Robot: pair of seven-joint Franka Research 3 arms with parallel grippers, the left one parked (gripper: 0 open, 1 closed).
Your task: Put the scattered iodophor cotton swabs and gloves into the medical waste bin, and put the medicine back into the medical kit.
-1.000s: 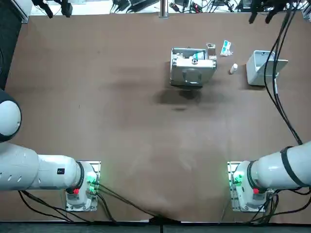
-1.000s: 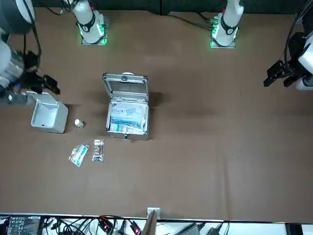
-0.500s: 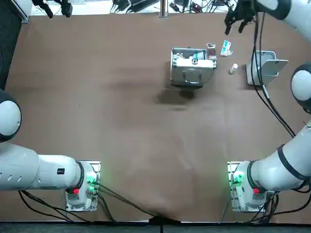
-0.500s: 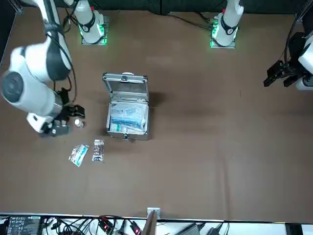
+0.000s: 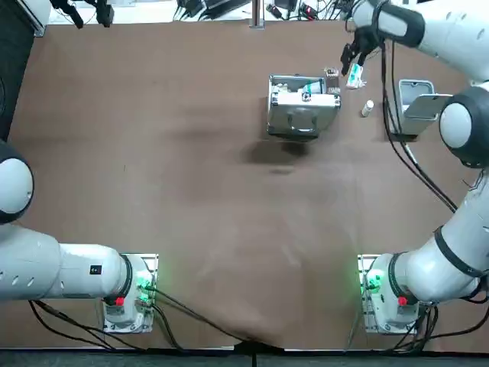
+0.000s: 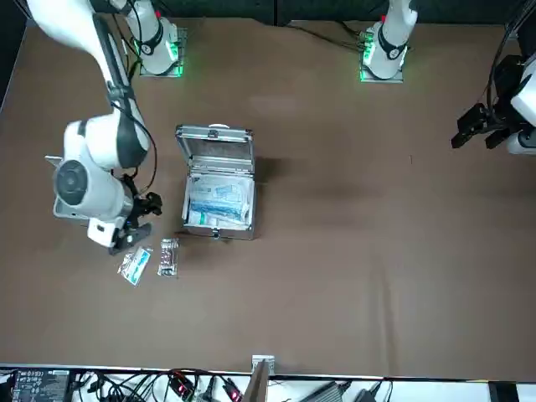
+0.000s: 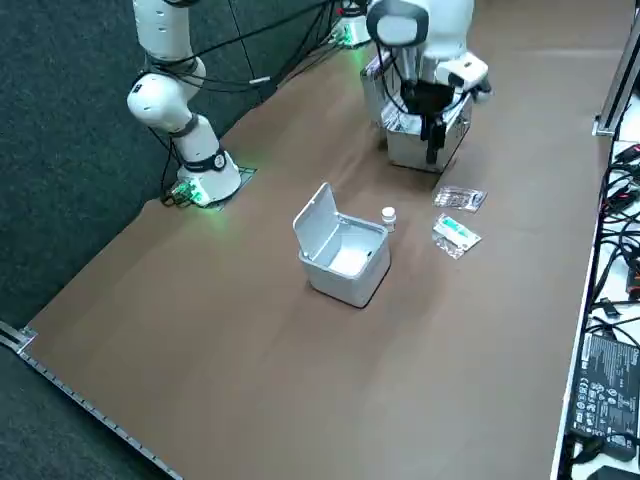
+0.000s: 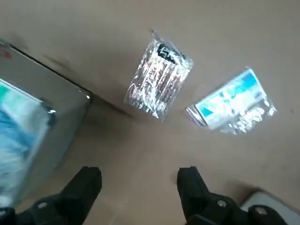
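The open metal medical kit (image 5: pixel 302 103) (image 6: pixel 218 197) (image 7: pixel 415 135) stands at the far side of the table. Beside it lie a silvery swab packet (image 5: pixel 331 79) (image 6: pixel 168 257) (image 7: pixel 459 198) (image 8: pixel 159 79) and a blue-and-white glove packet (image 5: pixel 355 75) (image 6: pixel 134 265) (image 7: pixel 456 235) (image 8: pixel 232 105). A small white medicine bottle (image 5: pixel 367 108) (image 7: pixel 388 216) stands between the packets and the open-lidded waste bin (image 5: pixel 416 82) (image 7: pixel 340 250). My right gripper (image 5: pixel 350 57) (image 6: pixel 141 224) (image 7: pixel 430 148) (image 8: pixel 138 187) hangs open above the table near the kit's corner and the packets, holding nothing.
Cables and electronics (image 5: pixel 229 8) line the far table edge. The right arm's cable (image 5: pixel 397 115) trails past the bin. In the front view the arm hides the bottle and most of the bin.
My right arm has swung from over the waste bin toward the packets and the kit, and it now hangs beside the kit. Nothing on the table has moved.
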